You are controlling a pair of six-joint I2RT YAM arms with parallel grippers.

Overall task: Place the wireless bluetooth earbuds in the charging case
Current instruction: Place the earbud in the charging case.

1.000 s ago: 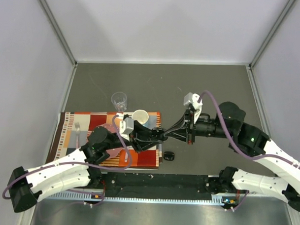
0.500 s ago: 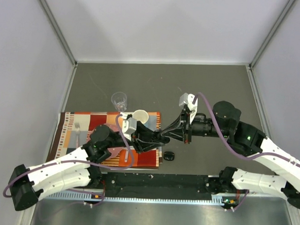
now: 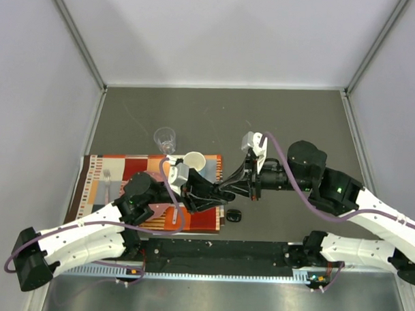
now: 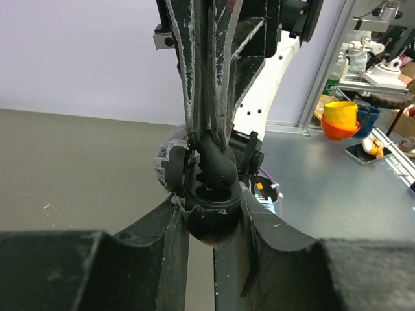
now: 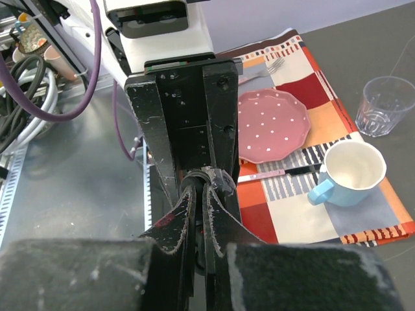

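Observation:
In the left wrist view my left gripper (image 4: 211,208) is shut on a black round charging case (image 4: 207,228), its open cavity facing up. My right gripper's fingers come down from above, shut on a small black curved earbud (image 4: 218,162) whose lower end sits in the case's opening. In the top view the left gripper (image 3: 203,195) and the right gripper (image 3: 224,191) meet tip to tip above the mat's right edge. In the right wrist view the right gripper (image 5: 201,192) is nearly closed and the earbud is hidden between its fingers. Other earbuds are out of view.
A second black oval case (image 3: 234,214) lies on the table right of the striped placemat (image 3: 118,167). On the mat stand a light blue mug (image 3: 194,160), a pink dotted plate (image 5: 272,123) and a fork (image 3: 106,179). A clear glass (image 3: 165,137) stands behind the mat.
My right arm has moved left, bringing its fingertips closer onto the case in the left gripper. The left gripper has shifted slightly.

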